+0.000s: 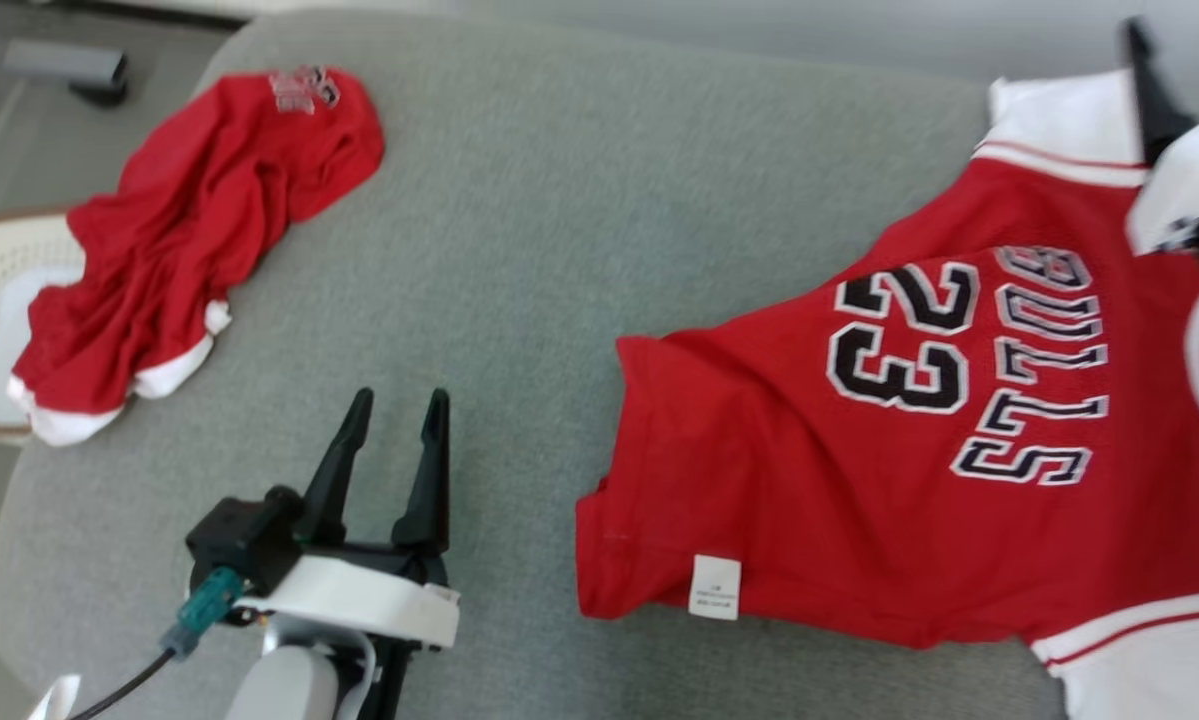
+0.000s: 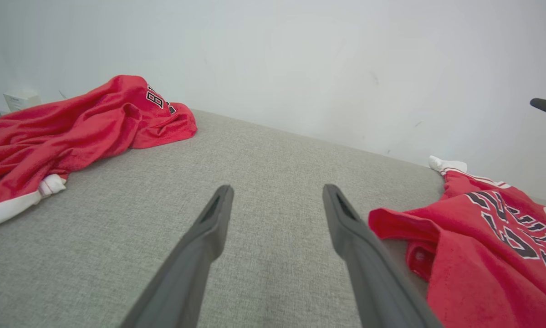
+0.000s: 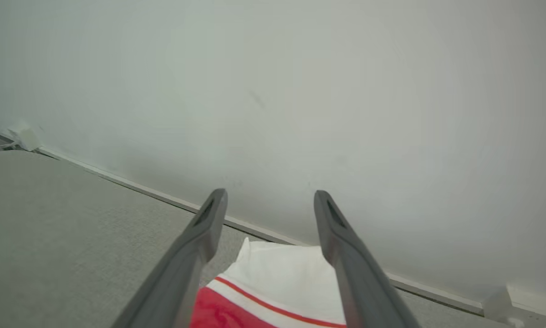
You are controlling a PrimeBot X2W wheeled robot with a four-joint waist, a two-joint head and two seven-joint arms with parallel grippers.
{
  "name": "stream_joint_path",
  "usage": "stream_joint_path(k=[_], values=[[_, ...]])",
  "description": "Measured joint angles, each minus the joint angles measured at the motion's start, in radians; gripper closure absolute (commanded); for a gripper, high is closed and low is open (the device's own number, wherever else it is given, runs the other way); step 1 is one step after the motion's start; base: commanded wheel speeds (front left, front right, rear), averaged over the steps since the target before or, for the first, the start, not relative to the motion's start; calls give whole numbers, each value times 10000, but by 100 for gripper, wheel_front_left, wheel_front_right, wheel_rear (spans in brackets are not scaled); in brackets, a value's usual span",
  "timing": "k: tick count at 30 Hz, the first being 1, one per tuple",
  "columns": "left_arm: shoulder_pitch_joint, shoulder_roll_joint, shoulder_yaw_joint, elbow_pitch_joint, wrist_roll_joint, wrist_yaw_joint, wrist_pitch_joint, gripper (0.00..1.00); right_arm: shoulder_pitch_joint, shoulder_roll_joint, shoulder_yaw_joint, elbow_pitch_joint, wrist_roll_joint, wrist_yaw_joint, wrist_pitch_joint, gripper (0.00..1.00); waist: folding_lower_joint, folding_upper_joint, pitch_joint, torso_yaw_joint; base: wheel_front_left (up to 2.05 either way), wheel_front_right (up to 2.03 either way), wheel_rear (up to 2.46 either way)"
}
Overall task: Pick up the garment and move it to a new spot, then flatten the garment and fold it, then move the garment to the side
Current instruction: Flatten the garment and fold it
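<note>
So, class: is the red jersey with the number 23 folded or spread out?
Spread out: the jersey lies open on the grey cushion, number and lettering fully showing, one edge slightly rumpled.

From the head camera we look steeply down on the grey cushion (image 1: 559,200), from some height, so that the left and middle of its top are in sight. The left wrist camera sits low, close above the same cushion, and looks along the left gripper (image 2: 277,189) toward the pale wall (image 2: 300,68). The right wrist camera looks also low and forward, past the right gripper (image 3: 269,195), at that same wall. All three views share the numbered jersey (image 1: 809,450); the right wrist camera, very near, catches its white border. The head and left wrist views share also the crumpled red garment (image 1: 189,230).
</note>
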Motion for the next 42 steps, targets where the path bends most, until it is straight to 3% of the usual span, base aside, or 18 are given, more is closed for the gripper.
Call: stream_joint_path(k=[5, 10, 14, 20, 25, 30, 35, 42], values=[[453, 8, 454, 77, 495, -75, 0, 0, 1194, 209, 679, -1498, 314, 0, -782, 0, -1, 0, -948, -487, 0, 0, 0], [1014, 15, 1045, -12, 798, -86, 0, 0, 2522, 40, 669, -3035, 777, 2, -1104, 0, -2, 0, -1923, -1118, 0, 0, 0], [1368, 21, 1444, -167, 1037, -113, 0, 0, 3793, -217, 253, -4426, 888, 2, -1158, 0, -3, 0, -2566, -1700, 0, 0, 0], [1833, 19, 1758, -244, 1160, -178, 0, 0, 6256, -474, -1338, -6462, -82, 0, -1160, 0, -4, 0, -3350, -2463, 0, 0, 0], [2077, 10, 1820, -318, 1187, -221, 0, 0, 8739, 165, -3216, -7931, -1078, 0, -1162, 0, -4, 1, -3738, -2827, 0, 0, 0], [2429, 8, 1781, -364, 1070, -263, 0, 0, 10989, 1287, -4849, -9066, -1555, 0, -1160, 0, -4, 0, -3853, -2957, 0, 0, 0], [2711, 8, 1772, -466, 901, -267, 0, 0, 12041, 1753, -5584, -9620, -2268, 0, -1162, 0, -3, 1, -3892, -3079, 0, 0, 0], [2792, 6, 1647, -504, 788, -186, 0, 0, 12264, 1956, -5800, -9680, -2861, 0, -1162, 0, -3, 1, -3908, -3122, 0, 0, 0]])
